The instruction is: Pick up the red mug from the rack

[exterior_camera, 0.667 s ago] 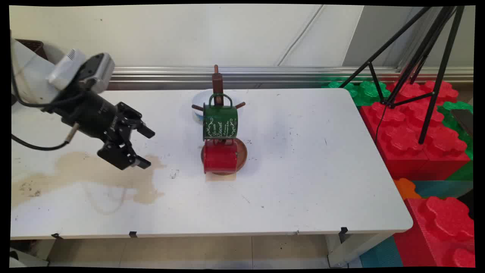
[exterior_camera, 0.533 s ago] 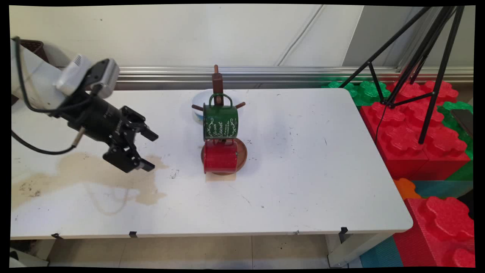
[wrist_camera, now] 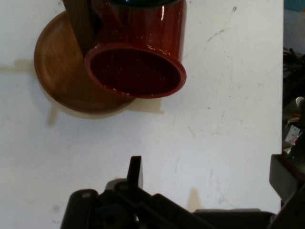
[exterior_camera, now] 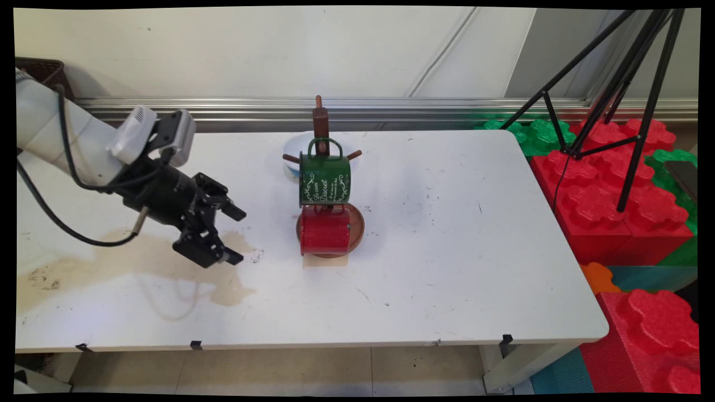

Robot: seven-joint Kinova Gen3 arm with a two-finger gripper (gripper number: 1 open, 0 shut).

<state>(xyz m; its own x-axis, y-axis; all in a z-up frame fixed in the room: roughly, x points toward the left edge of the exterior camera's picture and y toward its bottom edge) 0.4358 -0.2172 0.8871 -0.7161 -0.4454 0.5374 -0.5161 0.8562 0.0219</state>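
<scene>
A wooden mug tree point(exterior_camera: 320, 120) stands mid-table on a round wooden base point(exterior_camera: 357, 223) point(wrist_camera: 62, 76). A green mug point(exterior_camera: 324, 180) with white lettering hangs on it, and a red mug point(exterior_camera: 324, 231) point(wrist_camera: 138, 52) hangs below, its mouth turned toward the hand camera. My black gripper point(exterior_camera: 237, 234) is open, low over the table to the left of the red mug, pointing at it and a short way off. Nothing is between the fingers point(wrist_camera: 135, 171).
My arm's tan shadow spreads over the table's left part under the gripper. A white bowl point(exterior_camera: 293, 153) sits behind the mug tree. Red and green giant blocks point(exterior_camera: 609, 195) and a black tripod point(exterior_camera: 625, 95) stand off the table's right edge.
The gripper has moved right and slightly down toward the mug tree, still open. The mugs have not moved.
</scene>
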